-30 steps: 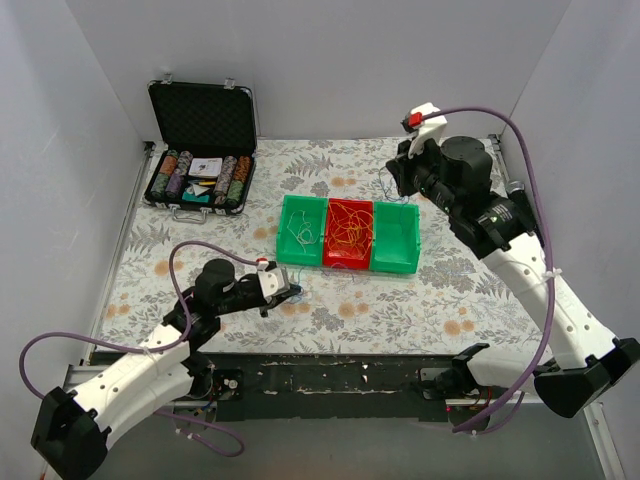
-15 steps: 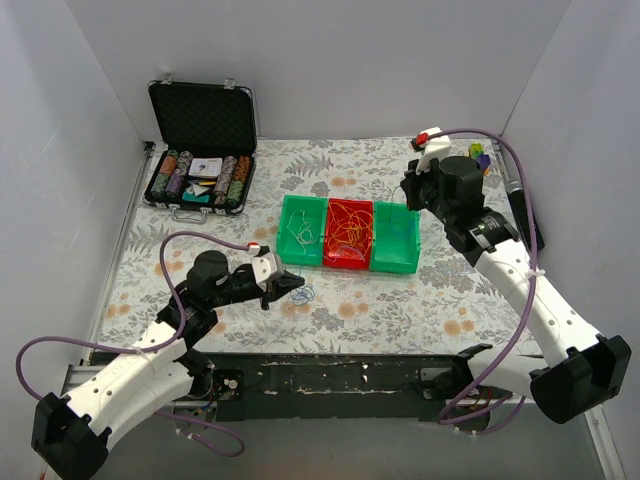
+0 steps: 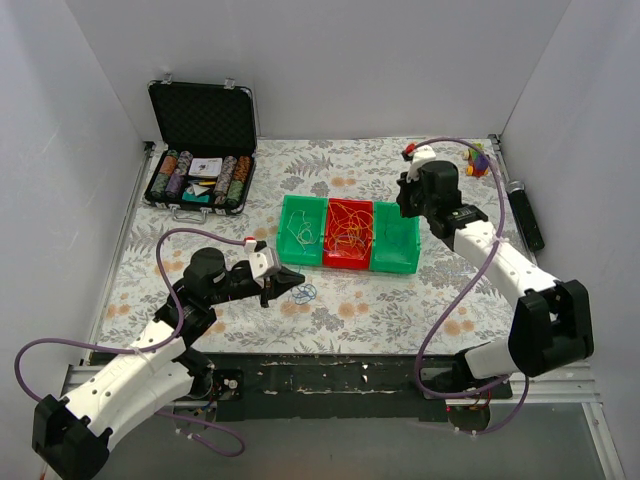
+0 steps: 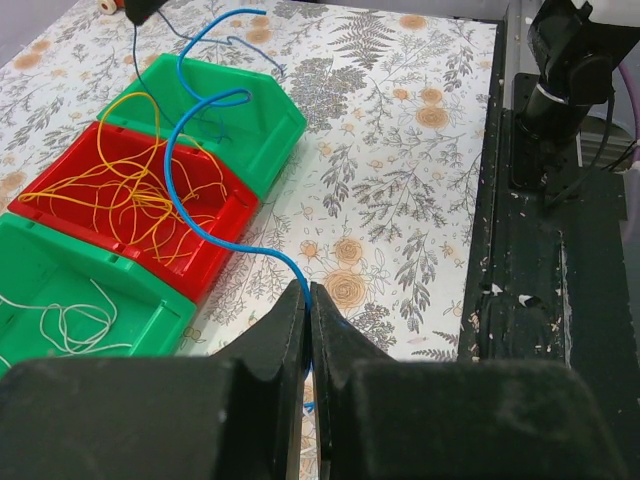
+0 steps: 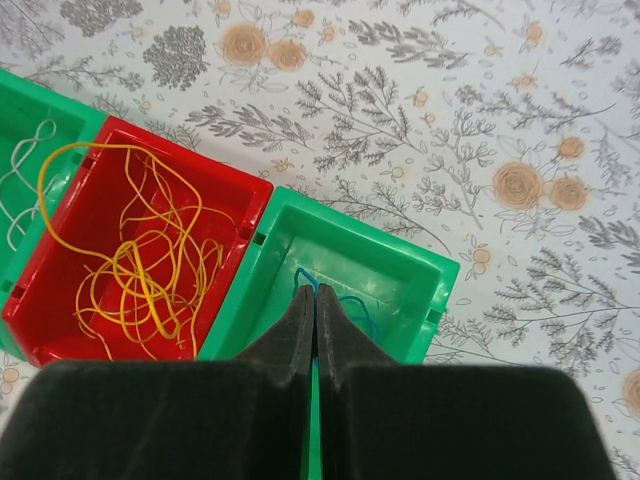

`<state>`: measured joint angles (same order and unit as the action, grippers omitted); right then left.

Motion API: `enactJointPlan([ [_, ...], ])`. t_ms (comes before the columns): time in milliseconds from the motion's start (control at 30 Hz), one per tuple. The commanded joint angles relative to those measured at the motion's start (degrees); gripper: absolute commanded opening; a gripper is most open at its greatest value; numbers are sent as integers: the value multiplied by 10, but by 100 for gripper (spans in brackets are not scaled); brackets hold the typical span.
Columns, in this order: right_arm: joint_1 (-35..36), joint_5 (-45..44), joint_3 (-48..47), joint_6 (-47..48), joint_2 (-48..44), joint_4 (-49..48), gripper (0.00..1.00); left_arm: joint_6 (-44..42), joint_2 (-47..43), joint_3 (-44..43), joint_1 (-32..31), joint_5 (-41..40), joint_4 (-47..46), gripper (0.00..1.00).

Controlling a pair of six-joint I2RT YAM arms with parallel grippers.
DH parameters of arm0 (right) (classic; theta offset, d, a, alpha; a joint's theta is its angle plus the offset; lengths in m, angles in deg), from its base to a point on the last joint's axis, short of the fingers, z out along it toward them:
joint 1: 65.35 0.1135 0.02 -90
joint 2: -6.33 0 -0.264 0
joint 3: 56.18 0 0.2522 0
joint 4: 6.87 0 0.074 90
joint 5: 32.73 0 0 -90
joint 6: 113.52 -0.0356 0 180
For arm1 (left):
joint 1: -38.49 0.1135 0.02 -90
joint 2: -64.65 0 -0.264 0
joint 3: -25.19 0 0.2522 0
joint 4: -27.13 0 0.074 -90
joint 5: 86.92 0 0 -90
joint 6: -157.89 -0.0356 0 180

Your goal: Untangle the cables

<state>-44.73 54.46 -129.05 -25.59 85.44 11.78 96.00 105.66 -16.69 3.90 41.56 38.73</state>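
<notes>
Left gripper (image 4: pixel 308 296): jaws fully closed, pinching the blue wire (image 4: pixel 186 211) at the tips. In the left wrist view the wire climbs from the pinch toward 11 o'clock, crosses the red bin (image 4: pixel 205 265), loops over the far green bin (image 4: pixel 275 130) and reaches up near the 12 o'clock edge. Right gripper (image 5: pixel 316 297): jaws likewise closed, positioned over the far green bin. Blue wire emerges at its tips toward 11 and 3 o'clock, but the tips hide the contact itself. Yellow wires (image 5: pixel 140 265) lie tangled in the red bin, and a white wire (image 4: pixel 70 320) lies in the near green bin (image 4: pixel 150 300); both are apart from either gripper. The top view shows what neither wrist view does. A small coil of blue wire rests on the table (image 3: pixel 400 300) just at 6 o'clock of the left gripper's tips, the three bins stand side by side at its 1 o'clock, and a chip case (image 3: pixel 200 150) sits at 11 o'clock, well apart. Only the left wrist view shows the wire's run across the bins.
</notes>
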Motion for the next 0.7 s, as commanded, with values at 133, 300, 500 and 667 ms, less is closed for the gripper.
enactJointPlan([
  [133,-2,-11,18,-39,50,-43,19,12,-11,-25,5,12,-7,0],
  [300,-8,3,1,-48,60,-43,43,17,-14,-21,5,14,-9,0],
  [500,-8,22,-43,-50,33,-11,48,22,-13,-19,5,12,-16,0],
  [667,-8,167,-15,-61,-73,-35,50,43,-10,-13,6,-8,-36,0],
])
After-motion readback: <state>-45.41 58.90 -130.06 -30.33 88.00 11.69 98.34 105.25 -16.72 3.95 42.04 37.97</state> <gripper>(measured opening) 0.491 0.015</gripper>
